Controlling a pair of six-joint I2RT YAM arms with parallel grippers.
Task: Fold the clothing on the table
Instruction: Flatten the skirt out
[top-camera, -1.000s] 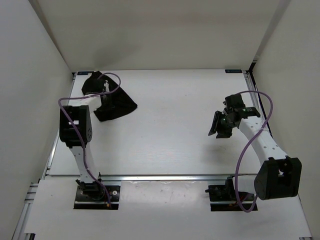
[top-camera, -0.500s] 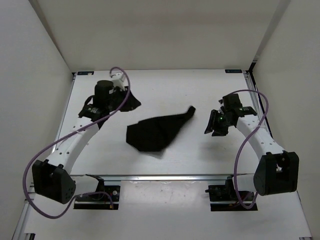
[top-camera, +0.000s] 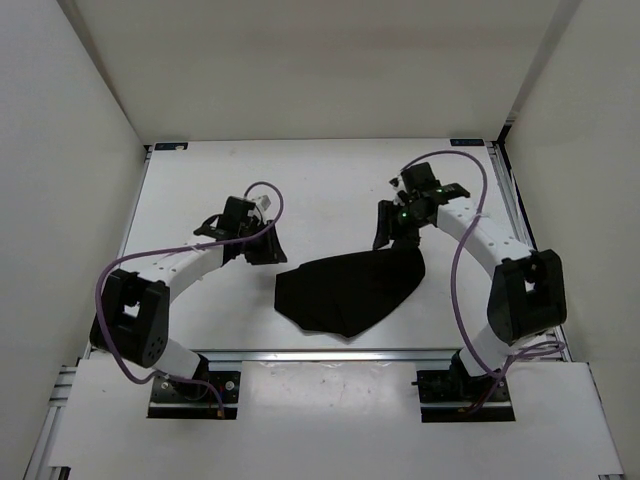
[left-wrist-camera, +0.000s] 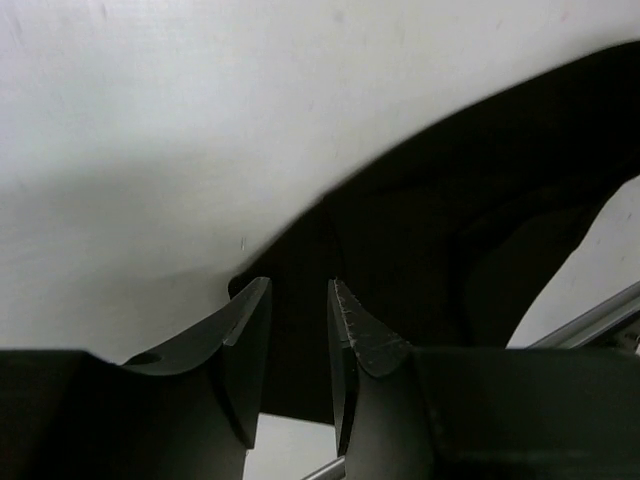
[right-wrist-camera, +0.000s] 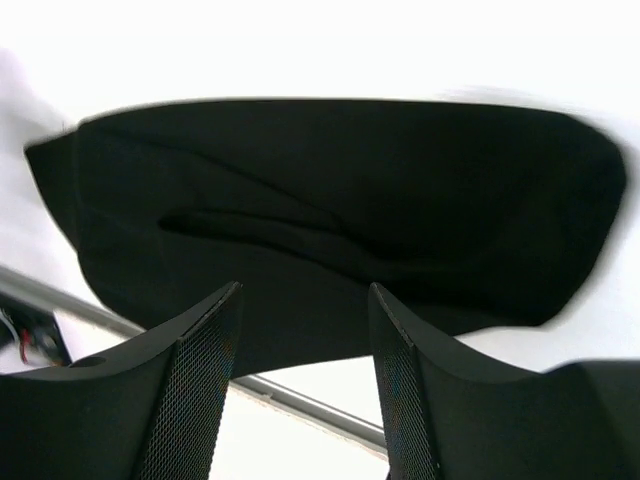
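Fingers (left-wrist-camera: 245, 345) of the left gripper (left-wrist-camera: 298, 295) stand a narrow gap apart with nothing between them; in the left wrist view mostly the dark fabric shows beyond the gap. Seen from above, that gripper hangs left of centre over the table (top-camera: 330, 180), just beside the left edge of the clothing (top-camera: 350, 290). Whether it touches the fabric cannot be told from these views.

The clothing lies on the near middle of the white tabletop, between the two grippers and a little to the right of centre. It is a black, flattened, roughly rounded shape with a blunt point at its near edge, which comes close to the metal rail (top-camera: 320, 352) along the near side. Soft folds cross its surface (one long crease shows plainly in the right wrist view).

At the far right corner of the fabric sits the right gripper (top-camera: 386, 228), angled down toward it. Its meshed fingers (right-wrist-camera: 195, 380) are spread wide and hold nothing, the clothing lying beyond them. Whether the tips rest on the cloth or only hover over it cannot be told.
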